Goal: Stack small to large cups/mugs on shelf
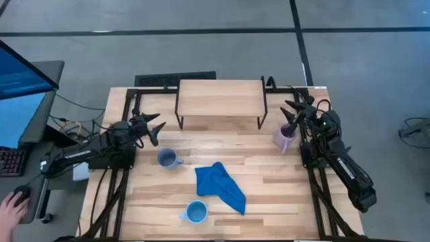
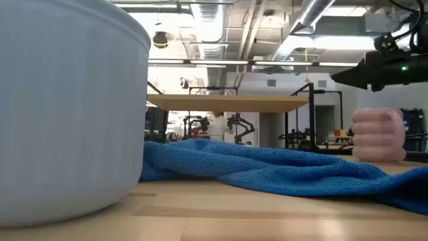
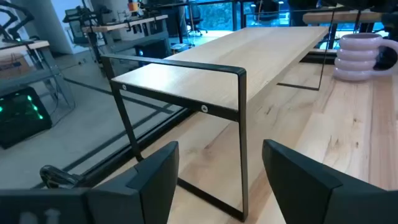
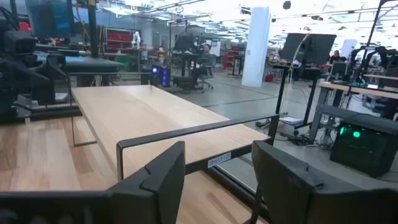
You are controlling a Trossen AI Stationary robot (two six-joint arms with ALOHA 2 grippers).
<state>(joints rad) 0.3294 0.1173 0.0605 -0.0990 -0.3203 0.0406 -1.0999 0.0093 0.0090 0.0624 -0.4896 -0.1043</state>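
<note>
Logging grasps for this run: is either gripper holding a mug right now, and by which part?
Neither. The left gripper and right gripper are both open and empty, facing the low light-wood shelf.

Table point(image 1: 269, 195): light wood, slatted, seen from above. Shelf point(image 1: 220, 97) stands at the far middle edge on thin black legs; its top is bare. Pale purple mug point(image 1: 284, 138) sits on the table just beside the shelf's right legs. Grey-blue mug point(image 1: 167, 158) sits left of centre, in front of the shelf and apart from it. Blue cloth point(image 1: 220, 186) lies crumpled at centre. Bright light blue mug point(image 1: 195, 212) sits near the front edge, close to the cloth's left side.
</note>
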